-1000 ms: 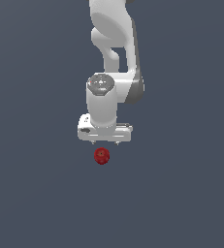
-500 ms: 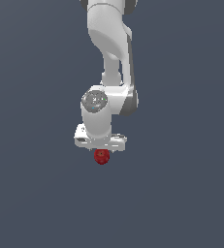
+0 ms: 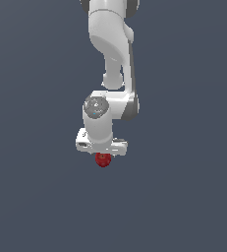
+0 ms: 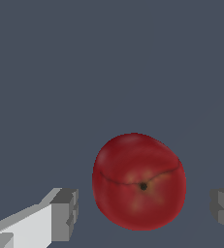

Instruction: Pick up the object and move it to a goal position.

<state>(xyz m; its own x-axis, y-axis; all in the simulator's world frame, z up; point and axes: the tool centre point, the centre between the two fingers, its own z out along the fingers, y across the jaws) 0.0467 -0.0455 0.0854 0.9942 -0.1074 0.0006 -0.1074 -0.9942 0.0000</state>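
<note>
None of the lifting looks done: the small, glossy dark red apple-like object (image 4: 138,186) sits on the plain grey-blue floor (image 3: 184,197), directly under the white Panda gripper (image 3: 102,150). In the wrist view the grey fingertips (image 4: 65,214) stand spread on either side of the fruit, clear of its skin. Closing, raising and carrying it to the goal all appear to remain; no goal marker shows.

Glossy dark red apple (image 4: 138,186), dimple visible
</note>
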